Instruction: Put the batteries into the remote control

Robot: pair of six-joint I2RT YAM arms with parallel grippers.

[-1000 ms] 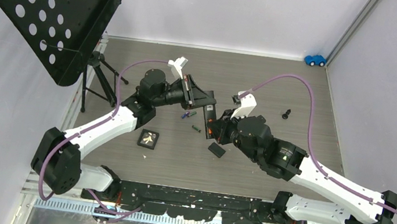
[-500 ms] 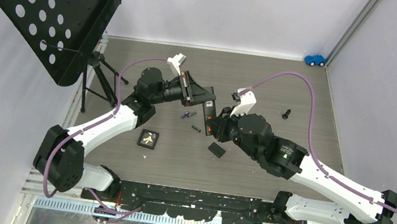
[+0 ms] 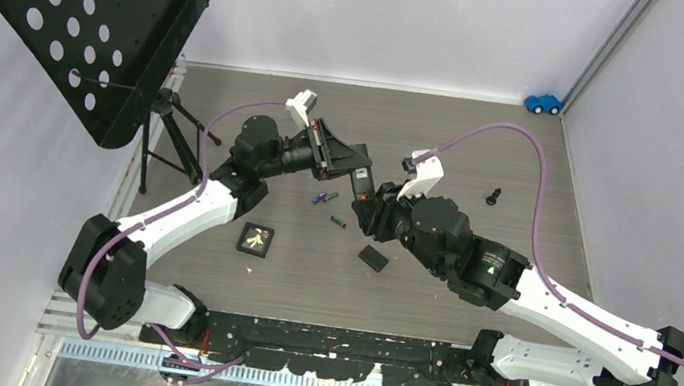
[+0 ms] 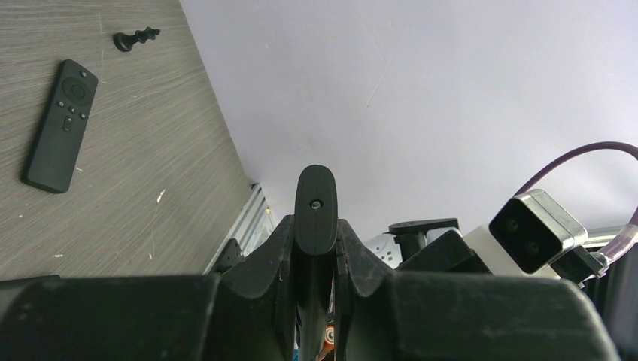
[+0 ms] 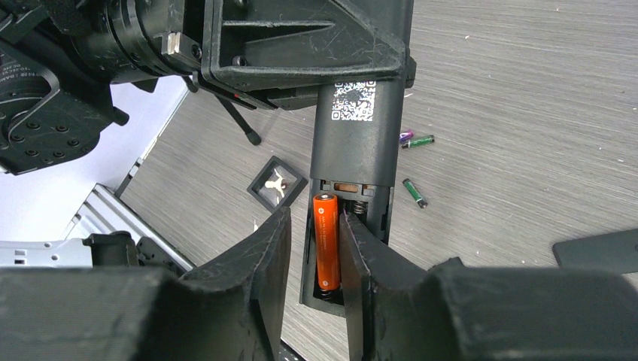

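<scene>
My left gripper point(image 3: 347, 165) is shut on a black remote point(image 3: 360, 184) and holds it above the table, back side up. In the right wrist view the remote point(image 5: 355, 143) has its battery bay open, and an orange battery point(image 5: 326, 241) lies in the bay's left slot. My right gripper point(image 5: 316, 219) is open around that slot, its right finger point(image 5: 361, 259) against the battery and its left finger off the remote's side. Three loose batteries point(image 5: 417, 140) point(image 5: 414, 192) lie on the table. The left wrist view shows the remote's end point(image 4: 314, 197) between my fingers.
The black cover plate point(image 3: 372, 257) lies on the table near the right gripper. A second remote point(image 4: 59, 124) and a black chess piece point(image 3: 493, 196) lie further right. A small black square tile point(image 3: 256, 239), a perforated stand point(image 3: 91, 6) on a tripod and a blue toy car point(image 3: 542, 103) are around.
The left gripper has carried the remote slightly toward the back of the table. The right gripper has followed up and back, staying at the battery bay.
</scene>
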